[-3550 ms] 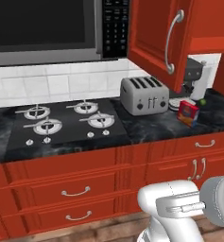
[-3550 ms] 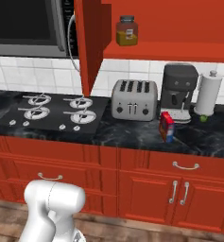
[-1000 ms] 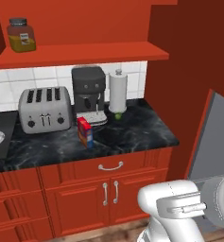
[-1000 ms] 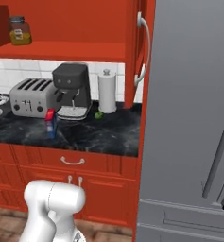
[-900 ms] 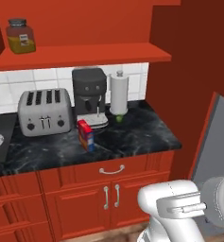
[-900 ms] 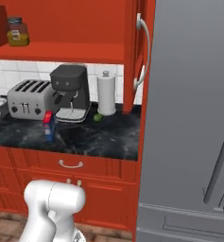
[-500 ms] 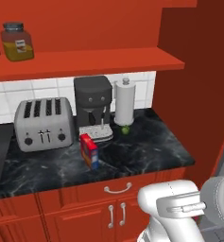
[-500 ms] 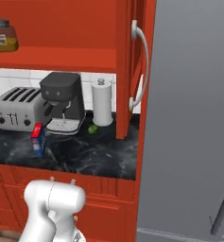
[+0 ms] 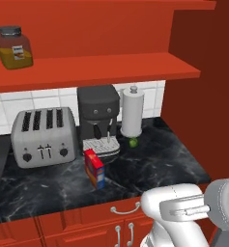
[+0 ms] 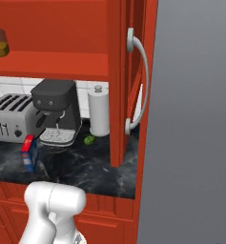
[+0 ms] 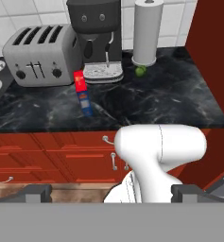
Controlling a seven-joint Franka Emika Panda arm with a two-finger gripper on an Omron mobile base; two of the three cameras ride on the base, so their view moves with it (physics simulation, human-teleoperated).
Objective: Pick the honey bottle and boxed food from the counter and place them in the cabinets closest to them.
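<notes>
Since the earlier frames the base has driven rightward and closer, so the cooktop has slid mostly out of view and the counter's end now sits ahead.

Going left to right in the left base view: the honey bottle stands on the open red cabinets' shelf; its label is too small to read. Below, on the black marble-look counter, are a silver toaster, the boxed food upright in front of a dark coffee machine, a paper-towel roll and a small green fruit. White tiles back the counter. A grey fridge stands rightmost.

The gripper has its fingers spread wide, holding nothing.
</notes>
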